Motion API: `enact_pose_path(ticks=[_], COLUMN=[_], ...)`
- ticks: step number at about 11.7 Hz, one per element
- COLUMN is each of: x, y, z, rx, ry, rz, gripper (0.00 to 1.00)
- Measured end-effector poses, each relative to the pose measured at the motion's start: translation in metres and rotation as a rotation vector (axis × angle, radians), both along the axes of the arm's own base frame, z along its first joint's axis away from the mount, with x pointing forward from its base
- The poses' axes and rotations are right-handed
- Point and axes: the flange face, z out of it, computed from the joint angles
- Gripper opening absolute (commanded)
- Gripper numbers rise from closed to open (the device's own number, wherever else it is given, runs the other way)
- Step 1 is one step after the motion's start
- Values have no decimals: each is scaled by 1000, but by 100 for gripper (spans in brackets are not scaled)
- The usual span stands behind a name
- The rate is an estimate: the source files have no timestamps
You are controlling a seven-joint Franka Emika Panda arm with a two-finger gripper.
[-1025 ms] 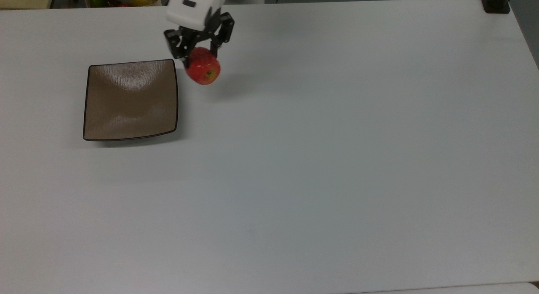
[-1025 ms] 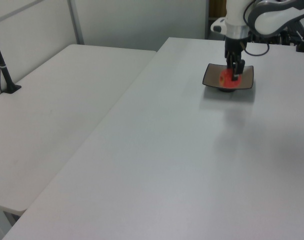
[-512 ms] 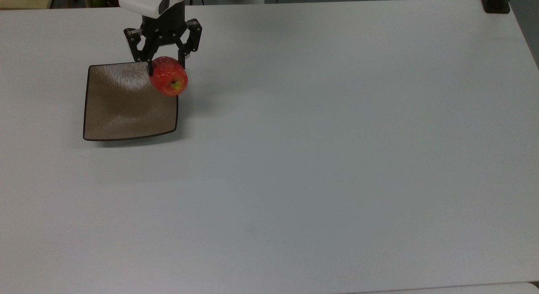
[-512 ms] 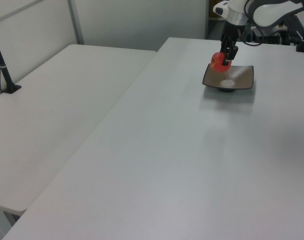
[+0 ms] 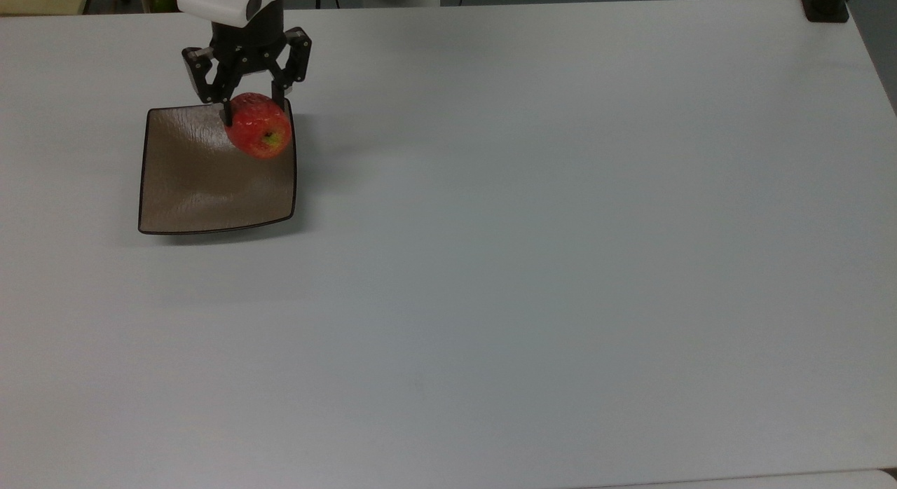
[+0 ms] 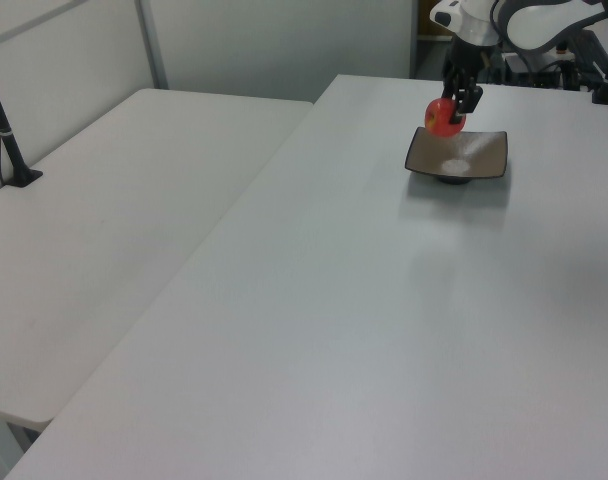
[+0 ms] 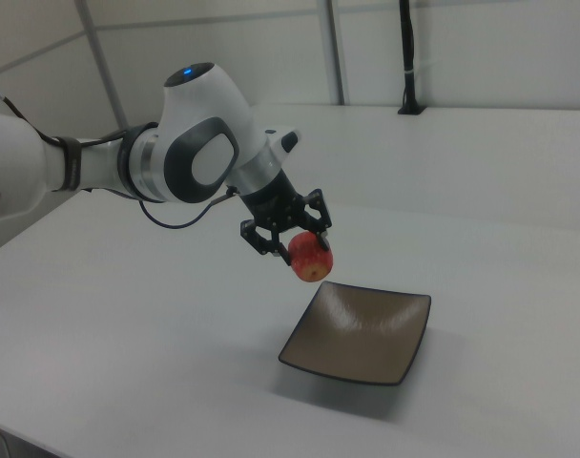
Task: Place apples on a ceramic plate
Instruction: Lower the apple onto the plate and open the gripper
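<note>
We see claw gripping apple above plate corner. Risk we judge: release here, apple hits upturned rim, rolls onto surface.

Red apple, brown plate

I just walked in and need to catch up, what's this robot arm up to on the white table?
The white robot arm's black claw is gripping a small round red apple and holding it in the air over a square glossy brown ceramic plate. In the right view the apple hangs clear above the plate's edge nearest the arm, not touching it. The plate sits on the white table with nothing on it, so the apple is not yet set down.
</note>
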Motion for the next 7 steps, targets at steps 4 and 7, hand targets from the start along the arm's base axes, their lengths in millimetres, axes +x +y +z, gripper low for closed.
enact_pose_path(ticks=[4,7], x=[4,4], y=[-8,-8], z=[-4,-5], rx=[-8,-8], ry=[-16,-14], rz=[13,14], gripper=[100,100])
